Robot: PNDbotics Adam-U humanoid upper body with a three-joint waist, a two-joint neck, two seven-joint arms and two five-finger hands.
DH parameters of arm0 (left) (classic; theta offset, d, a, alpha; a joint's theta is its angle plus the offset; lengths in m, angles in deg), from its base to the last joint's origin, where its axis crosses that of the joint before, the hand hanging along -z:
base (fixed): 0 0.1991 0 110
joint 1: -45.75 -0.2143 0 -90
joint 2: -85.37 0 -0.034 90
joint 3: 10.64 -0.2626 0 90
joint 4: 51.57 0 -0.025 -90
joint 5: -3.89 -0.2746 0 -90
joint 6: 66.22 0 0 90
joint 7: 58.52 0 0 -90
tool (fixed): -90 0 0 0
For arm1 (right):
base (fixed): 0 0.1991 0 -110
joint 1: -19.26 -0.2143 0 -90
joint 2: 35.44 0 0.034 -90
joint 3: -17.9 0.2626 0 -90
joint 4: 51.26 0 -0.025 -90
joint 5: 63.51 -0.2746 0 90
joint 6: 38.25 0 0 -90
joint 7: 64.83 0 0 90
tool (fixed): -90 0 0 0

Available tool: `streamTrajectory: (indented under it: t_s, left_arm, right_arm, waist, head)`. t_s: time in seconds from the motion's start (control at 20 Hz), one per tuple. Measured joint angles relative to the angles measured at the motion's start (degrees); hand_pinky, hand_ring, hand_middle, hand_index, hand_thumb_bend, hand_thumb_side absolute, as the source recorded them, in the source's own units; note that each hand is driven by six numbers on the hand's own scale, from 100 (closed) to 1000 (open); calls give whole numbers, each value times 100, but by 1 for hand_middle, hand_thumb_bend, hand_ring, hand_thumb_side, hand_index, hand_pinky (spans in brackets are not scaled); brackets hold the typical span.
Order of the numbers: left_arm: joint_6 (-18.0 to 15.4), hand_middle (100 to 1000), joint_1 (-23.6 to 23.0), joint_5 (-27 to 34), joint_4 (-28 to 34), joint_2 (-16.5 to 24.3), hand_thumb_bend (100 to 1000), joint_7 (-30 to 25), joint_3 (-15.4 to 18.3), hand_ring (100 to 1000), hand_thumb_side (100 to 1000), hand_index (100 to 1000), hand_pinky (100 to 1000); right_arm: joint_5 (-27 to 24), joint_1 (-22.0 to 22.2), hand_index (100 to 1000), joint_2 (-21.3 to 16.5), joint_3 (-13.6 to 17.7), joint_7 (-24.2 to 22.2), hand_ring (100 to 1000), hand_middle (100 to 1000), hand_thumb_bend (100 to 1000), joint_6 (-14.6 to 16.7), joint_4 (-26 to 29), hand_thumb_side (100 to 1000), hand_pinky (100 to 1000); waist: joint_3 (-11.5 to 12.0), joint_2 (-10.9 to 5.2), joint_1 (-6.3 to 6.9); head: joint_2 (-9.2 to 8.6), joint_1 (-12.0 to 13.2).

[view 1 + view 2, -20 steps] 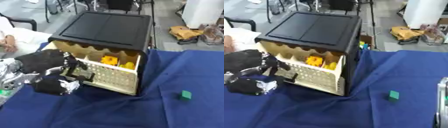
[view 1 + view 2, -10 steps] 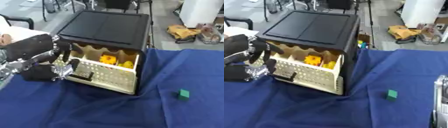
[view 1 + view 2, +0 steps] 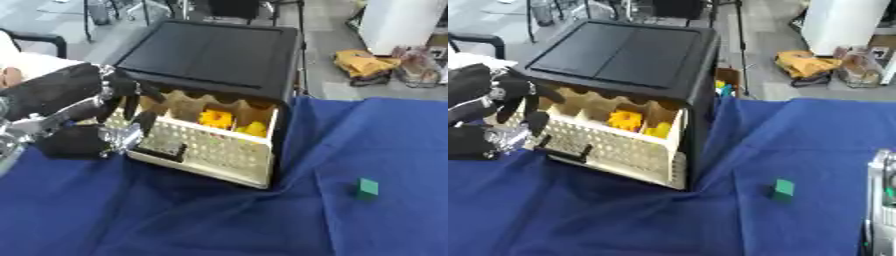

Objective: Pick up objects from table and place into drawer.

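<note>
Green block, one, small, on the blue cloth at lower right of frame, well apart from everything else. Drawer, cream and perforated, pulled out of the black cabinet at centre, yellow items already inside. My left hand sits at centre left against the drawer's left corner, fingers loosely bent, holding nothing. Right hand: only a silver sliver at the right edge, fingers I cannot tell. I judge the right hand nearer the block; the block lies right of the drawer.
</note>
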Motion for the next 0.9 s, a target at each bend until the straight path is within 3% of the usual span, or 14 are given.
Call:
streamTrajectory:
  t_s: [0.15,0.2,0.35,0.4,0.6,0.65,0.8,0.85,0.9]
  left_arm:
    - [-36,261,-3,141,0,-89,100,189,54,167,1000,680,100]
    - [-67,219,-15,270,0,-145,100,389,86,138,949,637,100]
    - [-271,150,-165,904,0,-415,100,1444,209,100,880,539,100]
    - [-380,147,-207,1153,-1,-537,100,1911,272,100,875,545,100]
    - [-920,219,-221,2004,-1,-1119,100,3638,575,147,936,611,100]
    - [-1046,288,-221,2148,-1,-1265,100,3911,626,217,941,649,100]
    - [-1400,383,-187,2457,-2,-1677,180,4369,736,322,943,692,100]
    - [-1491,447,-161,2529,-2,-1790,249,4438,766,397,944,713,156]
    - [-1573,457,-136,2598,-2,-1888,264,4485,790,411,943,717,170]
  right_arm:
    - [0,-9,701,-1,0,-4,719,564,100,-5,0,1000,678]
    - [0,-10,701,-2,0,-6,719,564,100,-7,0,1000,678]
    - [0,-27,702,-25,0,-8,720,564,100,-17,0,1000,678]
    - [0,-28,702,-40,0,-10,721,564,100,-20,0,1000,679]
    - [0,-64,710,-73,0,-53,729,571,100,-62,0,1000,684]
    - [0,-89,719,-98,-1,-86,736,577,100,-83,0,1000,690]
    - [6,-180,731,-177,-16,-260,746,585,100,-180,0,1000,698]
    - [10,-212,742,-208,-34,-338,755,594,100,-218,0,1000,709]
    - [19,-249,744,-236,-45,-426,757,596,100,-261,0,1000,710]
  waist:
    - [2,8,-11]
    - [4,13,-12]
    - [5,42,-12]
    - [7,44,-13]
    - [8,65,-16]
    - [8,68,-19]
    - [8,68,-25]
    - [8,68,-27]
    - [7,68,-29]
  head:
    - [0,0]
    - [0,-2]
    - [-1,-27]
    - [-1,-47]
    - [-1,-107]
    - [-1,-112]
    - [1,-124]
    - [1,-130]
    - [1,-143]
